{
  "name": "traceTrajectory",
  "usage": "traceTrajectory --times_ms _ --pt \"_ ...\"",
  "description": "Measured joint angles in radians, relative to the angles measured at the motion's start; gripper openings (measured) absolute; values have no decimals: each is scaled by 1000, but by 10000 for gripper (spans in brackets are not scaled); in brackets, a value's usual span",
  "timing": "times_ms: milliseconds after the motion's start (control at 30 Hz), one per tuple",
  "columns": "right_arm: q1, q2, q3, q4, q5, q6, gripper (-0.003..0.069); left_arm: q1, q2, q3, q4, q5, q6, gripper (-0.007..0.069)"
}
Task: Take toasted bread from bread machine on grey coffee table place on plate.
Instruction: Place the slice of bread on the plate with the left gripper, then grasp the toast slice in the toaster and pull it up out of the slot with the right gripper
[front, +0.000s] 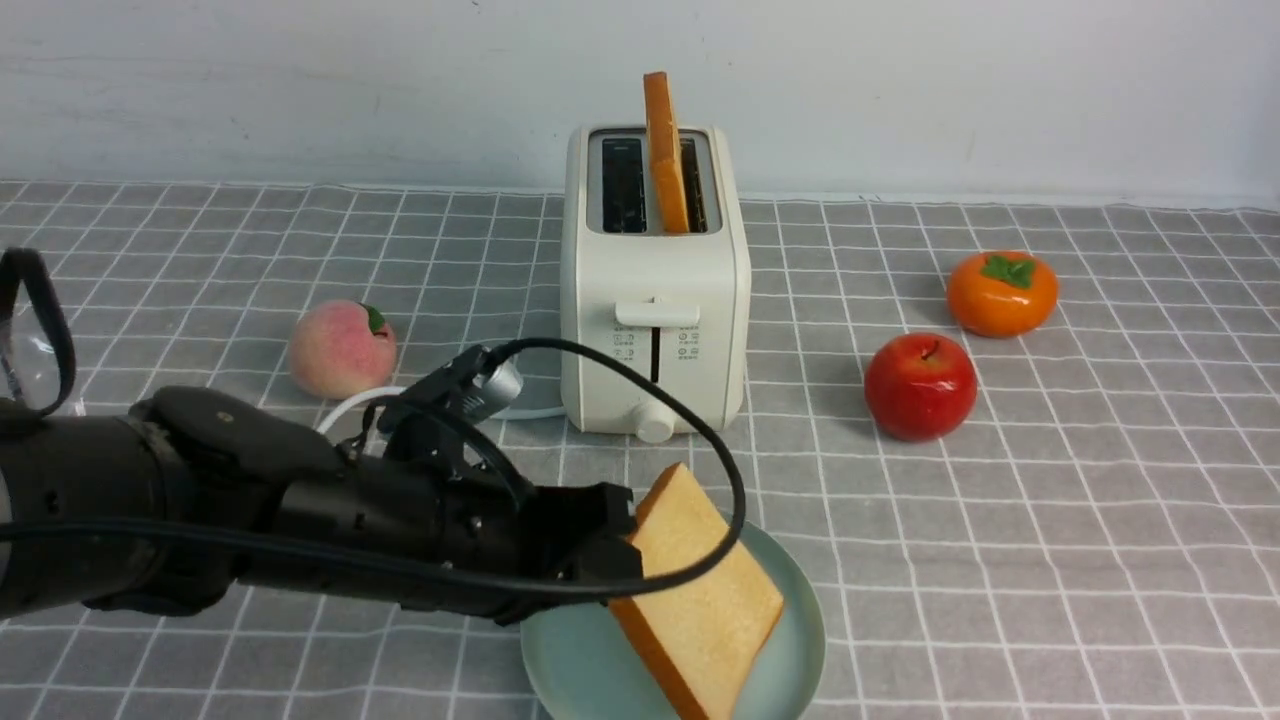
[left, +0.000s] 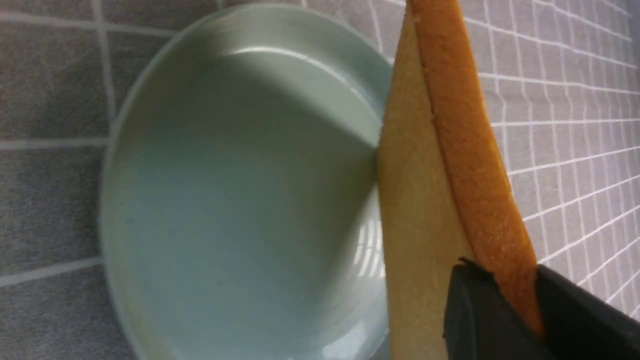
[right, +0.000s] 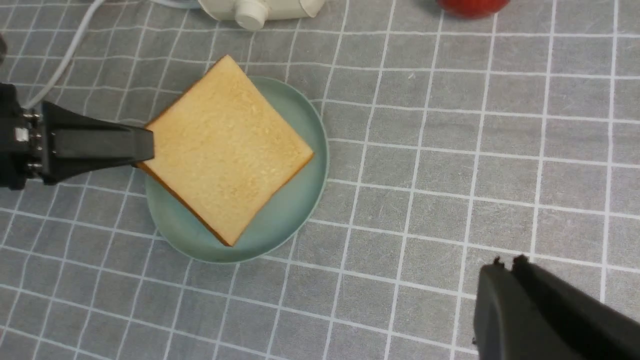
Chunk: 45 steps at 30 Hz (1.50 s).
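My left gripper (front: 625, 545) is shut on one slice of toasted bread (front: 700, 600) and holds it tilted over the pale green plate (front: 570, 660), at the near centre of the grey coffee table (front: 1050, 560). The wrist view shows the jaws pinching the slice's orange crust (left: 470, 165) beside the plate (left: 240, 200). From above, the slice (right: 225, 150) covers much of the plate (right: 295, 210). The second slice (front: 665, 150) stands upright in the right slot of the cream bread machine (front: 655, 290). My right gripper (right: 507, 262) is shut and empty above bare cloth, right of the plate.
A peach (front: 342, 348) lies left of the toaster, by its white cord (front: 350, 405). A red apple (front: 920, 386) and an orange persimmon (front: 1002, 292) lie to its right. A white wall stands behind the table.
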Motion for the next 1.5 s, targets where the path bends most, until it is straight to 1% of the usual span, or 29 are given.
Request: traceTrajectory --times_ms 200,267,300,400,433,467,500,533,567,633,667,700,733,767,800,867,900,933,967,1000,1067,1133,1167,1233,1267,1300,1333,1433,1500 --pt "0 0 0 15 0 0 35 0 12 0 144 2 2 285" --pt "0 0 0 21 -5 0 36 0 4 0 228 9 -7 348" --pt "0 0 -6 29 -7 0 36 0 -10 0 286 16 -34 374" --pt "0 16 -41 50 -10 -1 41 0 -60 0 464 36 -173 382" --pt "0 19 -48 52 -12 -1 41 0 -64 0 493 39 -185 382" --pt "0 38 -79 58 -14 -1 45 0 -93 0 600 52 -286 372" --pt "0 56 -103 63 -14 -1 48 0 -112 0 664 61 -342 363" --pt "0 60 -103 63 -14 -1 49 0 -122 0 696 66 -356 360" --pt "0 92 -145 81 -14 -1 59 0 -159 0 811 90 -474 342" --pt "0 147 -192 129 -12 -1 78 0 -219 0 971 139 -628 307" --pt "2 185 -228 164 -11 -8 95 0 -264 0 1062 174 -718 270" --pt "8 212 -248 185 -11 -16 104 0 -290 0 1133 198 -776 244" --pt "10 226 -259 194 -12 -22 108 0 -297 0 1147 211 -803 237" --pt "31 275 -296 218 -15 -38 123 0 -346 0 1237 246 -876 181" --pt "54 312 -324 227 -20 -44 133 0 -383 2 1294 276 -935 126" --pt "104 366 -366 228 -36 -51 144 0 -438 2 1361 303 -981 64" --pt "155 422 -410 225 -60 -52 157 0 -507 2 1416 328 -1026 -5" --pt "193 473 -451 215 -88 -44 169 0 -554 2 1437 339 -1050 -14" --pt "200 481 -451 212 -93 -44 172 0 -564 2 1441 340 -1053 -14" --pt "258 552 -507 190 -141 -21 197 0 -632 2 1457 347 -1070 -14" --pt "325 641 -590 149 -203 10 253 0 -738 2 1465 362 -1081 -14" --pt "355 703 -638 123 -237 20 291 0 -793 2 1466 374 -1092 -14" --pt "388 774 -704 83 -277 23 346 0 -881 2 1466 394 -1108 -14" --pt "413 843 -778 52 -304 24 407 0 -936 2 1466 413 -1120 -14" --pt "418 860 -793 46 -309 25 414 0 -951 2 1466 417 -1122 -14" --pt "433 936 -862 35 -343 25 476 0 -1009 2 1466 435 -1127 -14" --pt "441 978 -897 32 -366 25 503 0 -1031 2 1466 448 -1128 -14" --pt "454 1083 -976 29 -438 25 554 0 -1095 2 1480 484 -1131 -14" --pt "459 1164 -1022 25 -497 25 575 0 -1137 2 1498 513 -1132 -14"
